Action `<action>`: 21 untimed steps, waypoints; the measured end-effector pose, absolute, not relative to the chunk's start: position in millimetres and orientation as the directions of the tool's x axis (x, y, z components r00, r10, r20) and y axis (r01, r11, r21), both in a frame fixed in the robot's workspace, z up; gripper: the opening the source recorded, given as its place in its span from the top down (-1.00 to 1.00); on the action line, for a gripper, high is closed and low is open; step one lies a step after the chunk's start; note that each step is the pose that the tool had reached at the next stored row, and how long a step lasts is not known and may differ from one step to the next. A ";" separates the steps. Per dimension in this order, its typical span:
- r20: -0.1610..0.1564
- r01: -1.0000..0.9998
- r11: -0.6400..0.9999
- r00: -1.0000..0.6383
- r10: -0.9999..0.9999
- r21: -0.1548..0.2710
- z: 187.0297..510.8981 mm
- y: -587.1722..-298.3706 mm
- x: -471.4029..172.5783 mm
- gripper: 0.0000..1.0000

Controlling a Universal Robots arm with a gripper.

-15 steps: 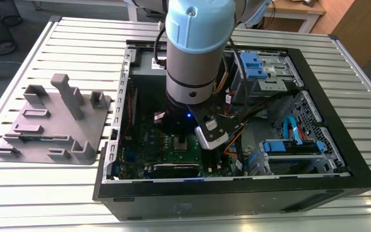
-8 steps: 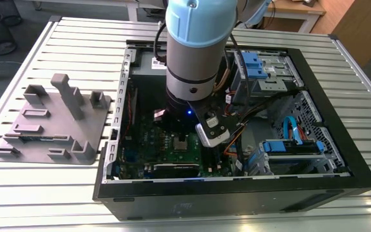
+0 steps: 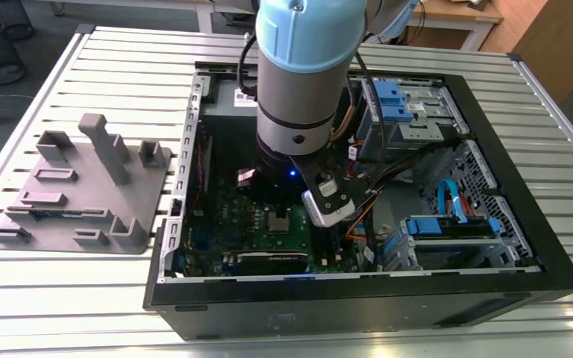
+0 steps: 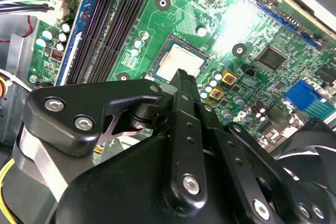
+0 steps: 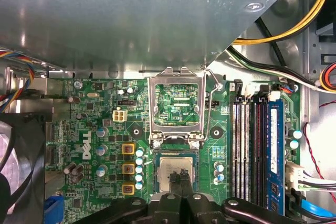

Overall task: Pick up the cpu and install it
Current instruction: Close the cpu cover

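Note:
The cpu (image 5: 177, 170) is a small square chip with a silver-grey top, lying flat in the socket of the green motherboard (image 5: 94, 129). The socket's metal load plate (image 5: 176, 106) stands flipped open beside it. My gripper (image 5: 180, 174) hangs just over the chip with its two thin black fingers pressed together, nothing between them. In the second wrist view the same fingertips (image 4: 184, 75) reach over the edge of the cpu (image 4: 178, 60). In the exterior view the arm reaches down into the open computer case (image 3: 366, 298), above the cpu (image 3: 280, 222).
A grey plastic tray with upright posts (image 3: 77, 186) sits on the slatted table at the exterior view's left. Inside the case are a big grey metal box (image 5: 131, 24), memory slots (image 5: 252, 150), a black fan (image 5: 16, 171), cables (image 5: 283, 30) and blue drive bays (image 3: 396, 101).

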State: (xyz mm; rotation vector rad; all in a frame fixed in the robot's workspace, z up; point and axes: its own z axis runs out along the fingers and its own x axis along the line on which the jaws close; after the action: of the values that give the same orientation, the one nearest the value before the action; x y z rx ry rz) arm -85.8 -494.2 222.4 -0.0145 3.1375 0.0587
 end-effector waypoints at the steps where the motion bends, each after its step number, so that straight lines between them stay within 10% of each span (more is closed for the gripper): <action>1: -0.004 -0.009 0.999 -1.000 -0.009 0.037 222.4 -494.2 -85.8 0.79; 21: -0.004 -0.067 0.997 -0.998 -0.066 0.037 221.6 -492.8 -69.8 0.79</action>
State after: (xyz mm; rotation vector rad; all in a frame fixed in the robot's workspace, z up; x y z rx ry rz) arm -69.8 -492.8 221.6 -0.1044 3.1370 0.0584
